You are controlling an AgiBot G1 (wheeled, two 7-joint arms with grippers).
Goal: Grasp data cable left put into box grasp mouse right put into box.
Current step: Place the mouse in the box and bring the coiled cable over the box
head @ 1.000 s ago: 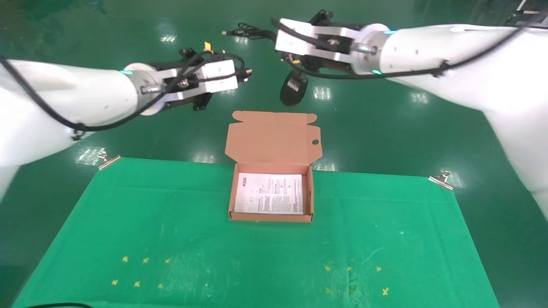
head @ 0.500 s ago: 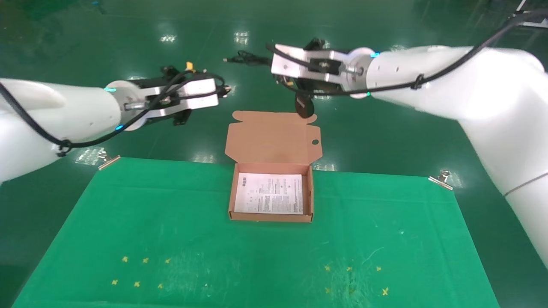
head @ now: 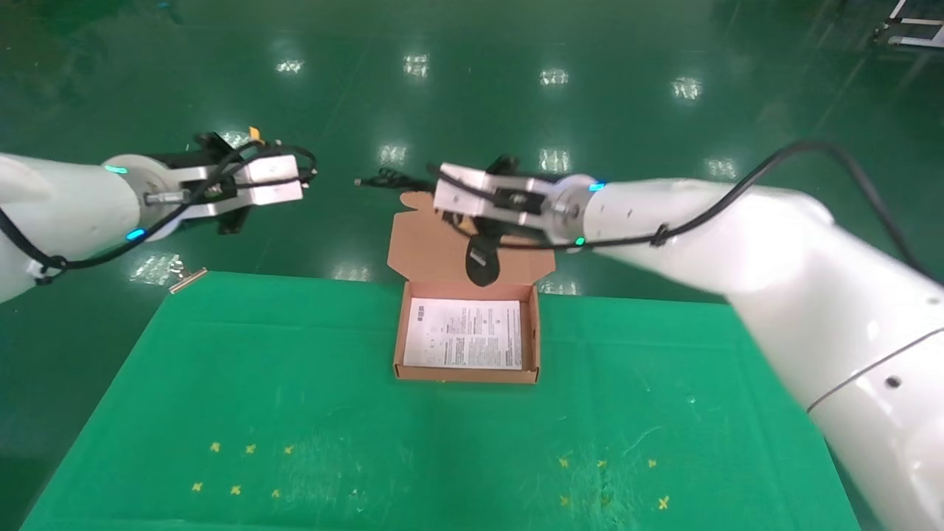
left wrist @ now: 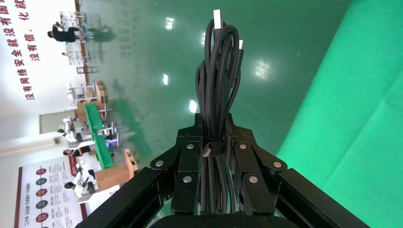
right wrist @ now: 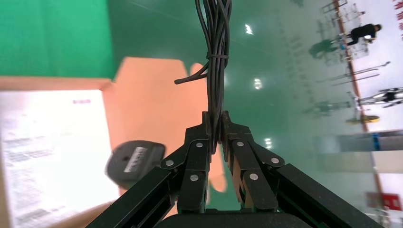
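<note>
The right gripper (head: 440, 198) hangs over the raised lid of the box (head: 466, 375), at the far edge of the table (head: 221, 383). Its fingers (right wrist: 199, 142) are pinched tight on the bundled cord (right wrist: 216, 57) of the mouse (head: 483, 259), not on the mouse body. The mouse dangles below the gripper in front of the lid, just above the far wall of the box, its white label facing outward; it is not resting inside. Part of the cord bundle sticks out past the gripper toward the robot's left.

The box sits open at the middle of the table's far edge, lid standing up behind it, with a printed white sheet (head: 464, 333) lying flat on its floor.

The left gripper (head: 306, 177) is held in the air well to the left of the box, beyond the table's far left corner. Its fingers (left wrist: 187, 156) are closed on the data cable (left wrist: 217, 76), whose coiled black bundle stands out past the fingertips with silver plugs at the end.
</note>
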